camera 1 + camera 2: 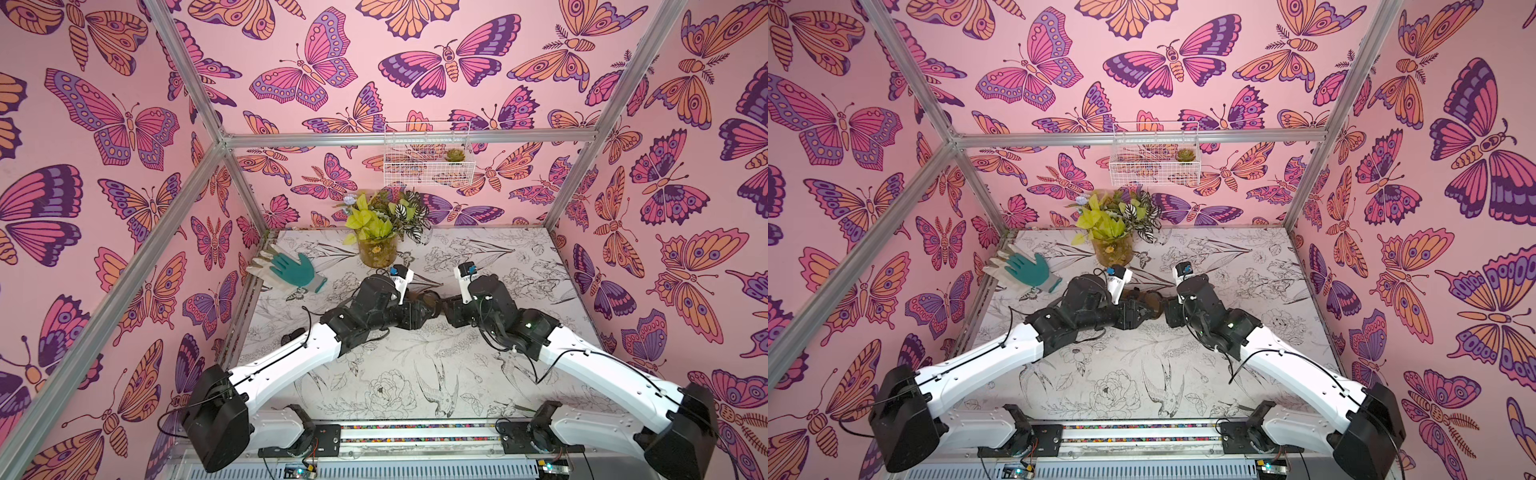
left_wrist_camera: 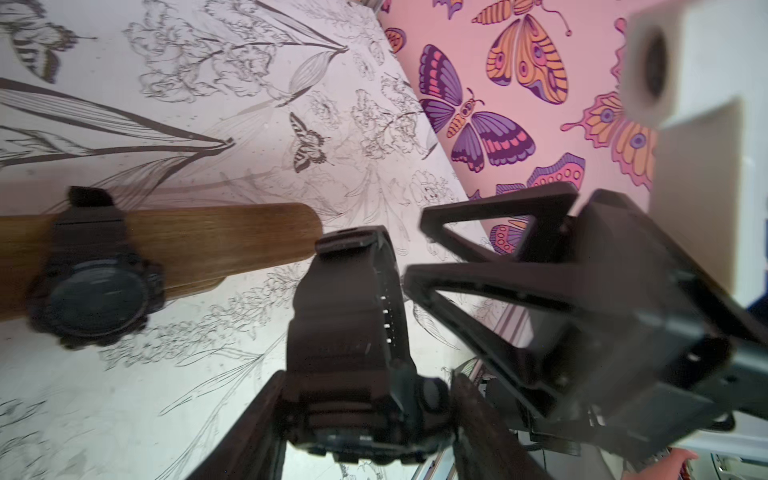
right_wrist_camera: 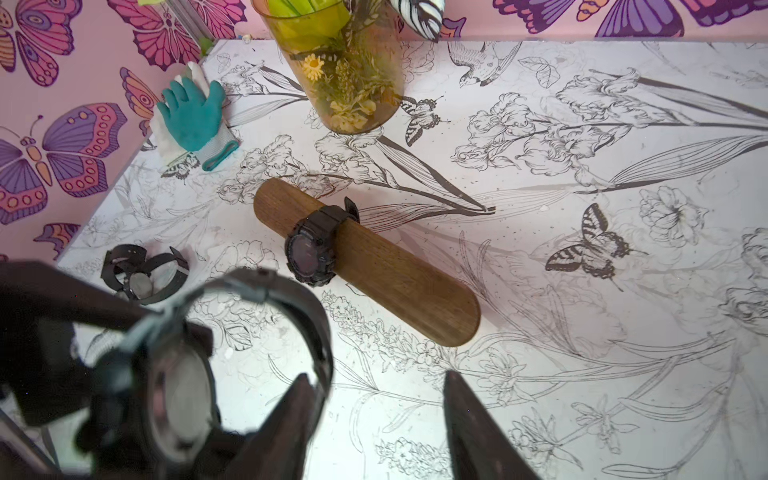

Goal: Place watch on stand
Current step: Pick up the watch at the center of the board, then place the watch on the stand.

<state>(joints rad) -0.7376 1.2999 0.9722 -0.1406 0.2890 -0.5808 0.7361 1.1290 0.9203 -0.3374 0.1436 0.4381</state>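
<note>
Grips a dark watch (image 2: 345, 299) by its case in the left gripper (image 2: 368, 382), strap loop rising past the fingertips. Holds the right gripper (image 3: 376, 378) spread wide just beside that strap, nothing between the jaws. Ahead of both, apart: the stand (image 3: 395, 282), wearing another watch (image 3: 309, 249), the end nearer the grippers bare. Beside them, a third watch (image 3: 141, 282) loose on the table (image 3: 540, 291). Seems partway: lifted, not yet slid onto the bar.

smooth grained wood stand (image 3: 395, 286), matt black plastic watch (image 2: 345, 332), cloth glove (image 3: 193, 112) with teal coating
</note>
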